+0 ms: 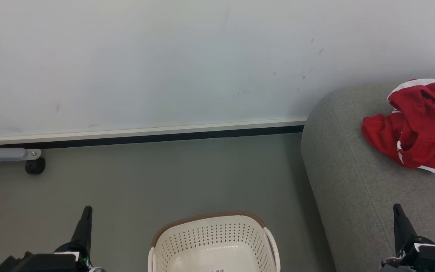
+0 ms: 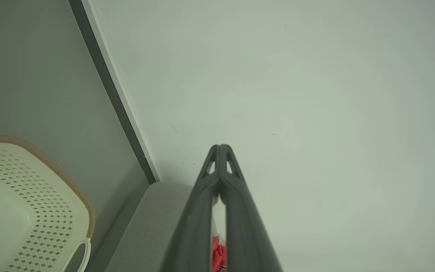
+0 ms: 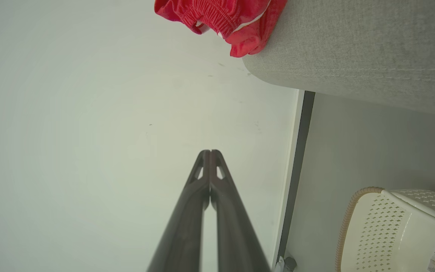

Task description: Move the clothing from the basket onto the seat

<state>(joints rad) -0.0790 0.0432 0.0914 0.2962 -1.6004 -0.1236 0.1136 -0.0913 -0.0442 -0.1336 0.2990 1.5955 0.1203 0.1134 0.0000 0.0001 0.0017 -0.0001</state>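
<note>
In the head view the clothing (image 1: 417, 128) lies in a red heap on the seat (image 1: 353, 189) at 3 o'clock, with white trim along its folds (a bit of lettering peeks out at the picture's edge). The seat's rounded grey corner takes up the 4 o'clock side. The basket (image 1: 210, 232) stands on the floor (image 1: 164, 177) at 6 o'clock, near the seat but apart from it, with a barcode label (image 1: 217, 270) on its bottom. The left gripper (image 1: 86, 211) rises at 7 o'clock over the floor, fingers pressed together on nothing. The right gripper (image 1: 397, 209) rises at 5 o'clock over the seat's front, likewise pressed together and bare. In both wrist views the fingertips meet against the pale wall (image 2: 315, 94). A black castor (image 1: 35, 166) sits at 9 o'clock by the skirting (image 1: 145, 132).
</note>
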